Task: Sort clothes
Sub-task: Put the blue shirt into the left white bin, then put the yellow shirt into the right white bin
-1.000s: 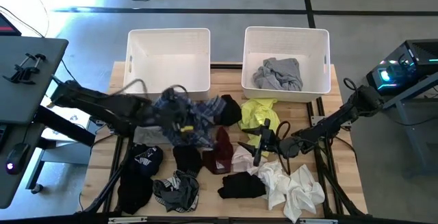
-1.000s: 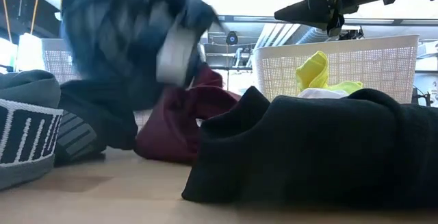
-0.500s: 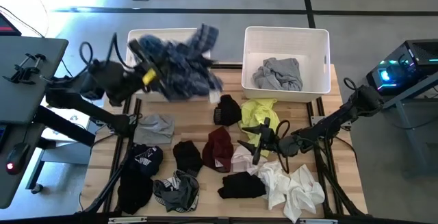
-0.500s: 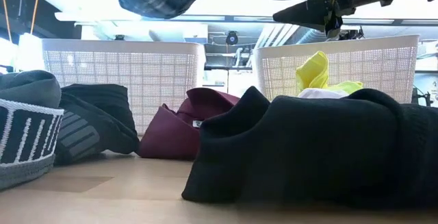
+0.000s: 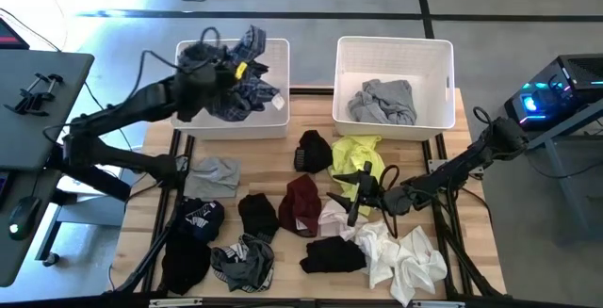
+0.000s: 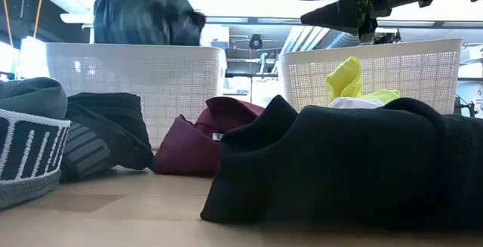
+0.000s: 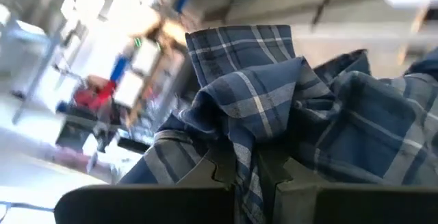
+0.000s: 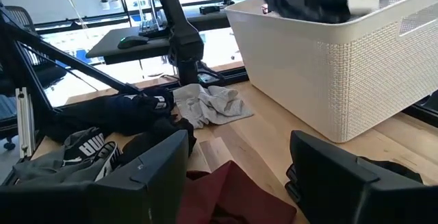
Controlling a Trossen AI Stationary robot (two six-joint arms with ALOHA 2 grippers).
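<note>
The left gripper (image 5: 229, 66) is up over the left bin (image 5: 273, 120), closed on the blue plaid shirt (image 5: 243, 87), which hangs in a bunch inside the bin's rim. From the wrist camera the cloth is pinched in a thick fold between the fingers (image 7: 220, 171), the rest spilling out above them. It looks light and limp, with no stiffness to it, so it will drop in a heap the moment the grip lets go; my guess is a corner could drape over the bin wall if the release comes too near the edge.

The right gripper (image 5: 363, 192) hovers well above the middle of the bench (image 5: 476, 280), fingers spread and holding nothing, just beside the neon yellow top (image 5: 358, 154) and the white pieces (image 5: 400, 256). The right bin (image 5: 435, 63) already has a grey garment (image 5: 382, 101) lying in it.

Loose on the bench are a maroon piece (image 5: 301, 204), several black ones (image 5: 334, 253), a small grey one (image 5: 213, 173) and a black piece with white lettering (image 5: 198, 218). All are soft and crumpled, and some overlap, so I'd take each by a raised fold at the top of its heap, clear of its neighbours, or two may come up together.
</note>
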